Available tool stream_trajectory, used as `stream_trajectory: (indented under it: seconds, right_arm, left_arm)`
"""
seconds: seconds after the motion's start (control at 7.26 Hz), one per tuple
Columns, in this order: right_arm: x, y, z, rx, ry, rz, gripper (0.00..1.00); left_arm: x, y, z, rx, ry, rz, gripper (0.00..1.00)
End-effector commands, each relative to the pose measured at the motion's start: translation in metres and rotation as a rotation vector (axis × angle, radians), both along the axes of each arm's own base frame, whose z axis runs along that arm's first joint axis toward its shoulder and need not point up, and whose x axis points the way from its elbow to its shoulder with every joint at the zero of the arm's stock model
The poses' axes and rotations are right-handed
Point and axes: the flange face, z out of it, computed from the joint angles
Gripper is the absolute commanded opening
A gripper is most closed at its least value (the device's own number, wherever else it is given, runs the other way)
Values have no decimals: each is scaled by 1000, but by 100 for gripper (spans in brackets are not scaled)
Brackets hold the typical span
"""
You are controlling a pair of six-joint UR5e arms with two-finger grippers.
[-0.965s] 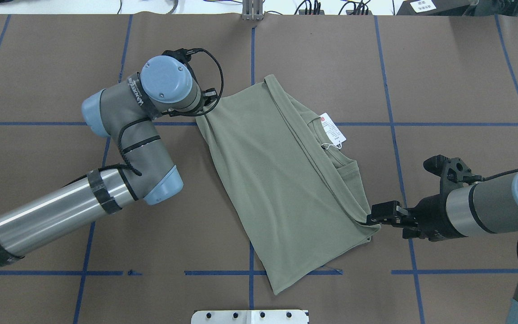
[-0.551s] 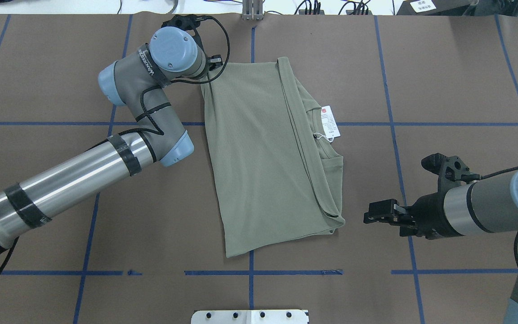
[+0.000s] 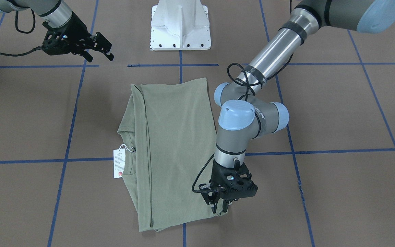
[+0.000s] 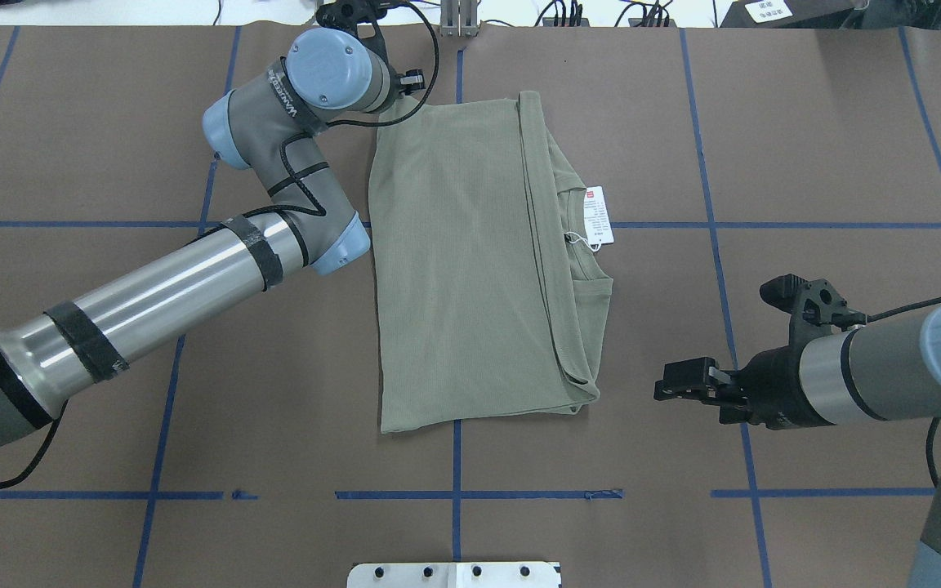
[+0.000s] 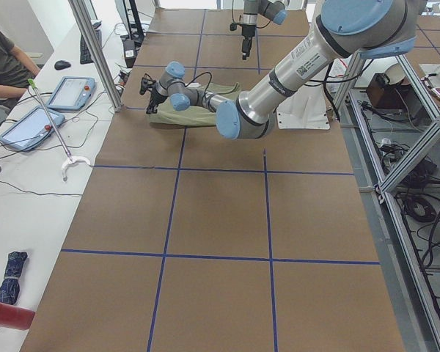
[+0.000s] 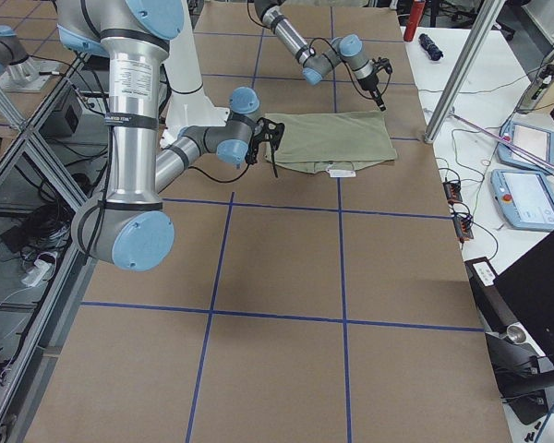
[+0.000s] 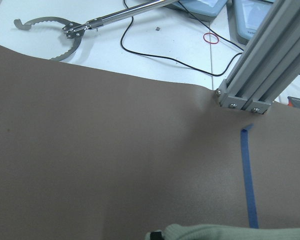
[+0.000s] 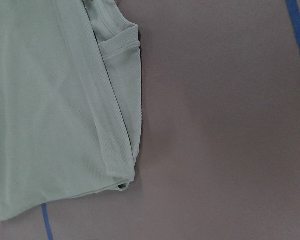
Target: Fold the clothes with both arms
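The pale green shirt [image 4: 470,261] lies folded lengthwise and flat on the brown table, its white hang tag [image 4: 599,216] sticking out on the right side. In the front-facing view my left gripper [image 3: 219,206] points down at the shirt's [image 3: 170,147] far left corner and is opening on the fabric there. The left wrist view shows only a strip of the shirt [image 7: 215,232] at its bottom edge. My right gripper [image 4: 665,389] hovers open to the right of the shirt's near right corner, apart from it. The right wrist view shows that corner of the shirt [image 8: 50,100].
The white pedestal base [image 3: 180,24] stands at the table's near edge. An aluminium post [image 4: 458,16] rises at the far edge close to the left wrist. Blue tape lines [image 4: 454,495] grid the table. A seated person [image 5: 4,62] and tablets are at the side bench.
The right gripper stayed open. The left arm dragged the shirt toward the far edge, turning it straight along the table.
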Motion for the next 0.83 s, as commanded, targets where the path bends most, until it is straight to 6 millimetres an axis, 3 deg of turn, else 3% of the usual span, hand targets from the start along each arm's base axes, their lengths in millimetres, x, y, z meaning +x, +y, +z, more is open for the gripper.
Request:
stream_trajectory:
  seconds: [0.0,0.14,0.28,0.41,0.55,0.69]
  right_arm:
    - [-10,-13,2,10,28,30,100]
    - [-24,-26,-13,13,79,22,100]
    - [-45,-43,-48,93,186,-49,100]
    - [-66,-62,-83,145,292,-120,100]
    - [-94,-82,-95,202,364,-166,100]
    - [-122,-97,-88,233,408,-201,100]
  left_arm:
    - [-41,-30,5,53,-62,-8,100]
    - [-66,-42,8,84,-97,5,100]
    - [-81,-22,27,48,-82,76,100]
    - [-103,4,27,-3,-107,133,100]
    - [-128,34,29,13,-157,169,100]
    - [-154,74,30,44,-157,192,100]
